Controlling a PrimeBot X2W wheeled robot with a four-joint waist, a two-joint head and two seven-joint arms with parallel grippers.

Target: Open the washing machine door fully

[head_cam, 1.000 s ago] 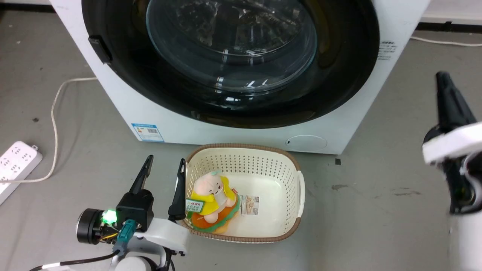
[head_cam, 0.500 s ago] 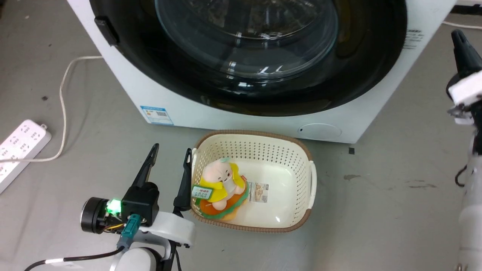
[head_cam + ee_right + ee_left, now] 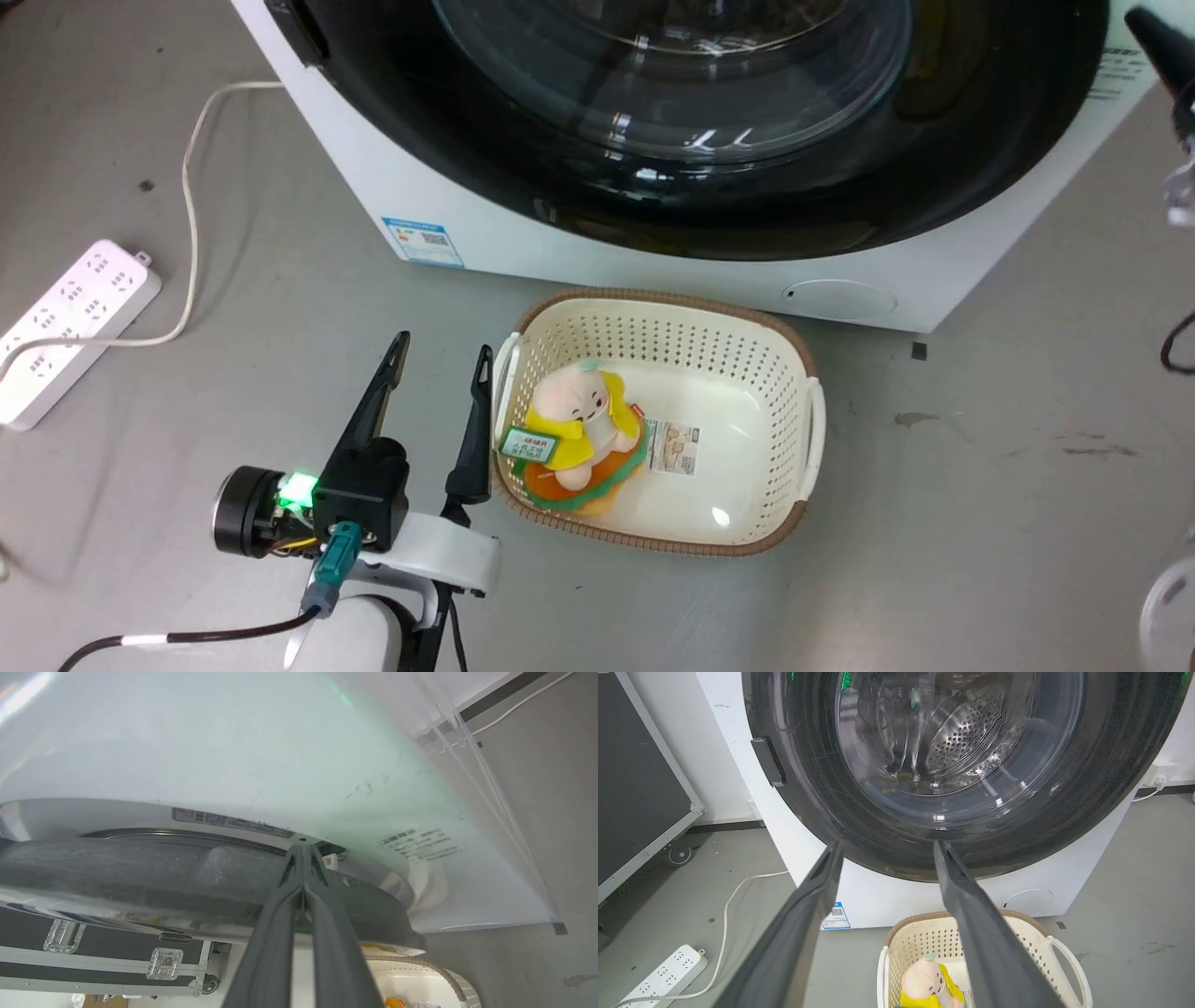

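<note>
The glossy black round door [image 3: 672, 219], a clear glass bowl at its centre, sits on the front of the white boxy washing machine [image 3: 943, 285]. The left gripper [image 3: 442, 350] hovers spread wide beside a cream perforated basket [image 3: 653, 331]. The right gripper [image 3: 302, 851], fingers pressed together on nothing, points at the door's right edge.

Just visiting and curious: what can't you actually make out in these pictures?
Door top: cut off by the head view's upper edge.
Sticker print: too small in the head view.
Toy: cut by the left wrist view's bottom edge.
Right jaws: blurred, cut by the head view's right edge.
</note>
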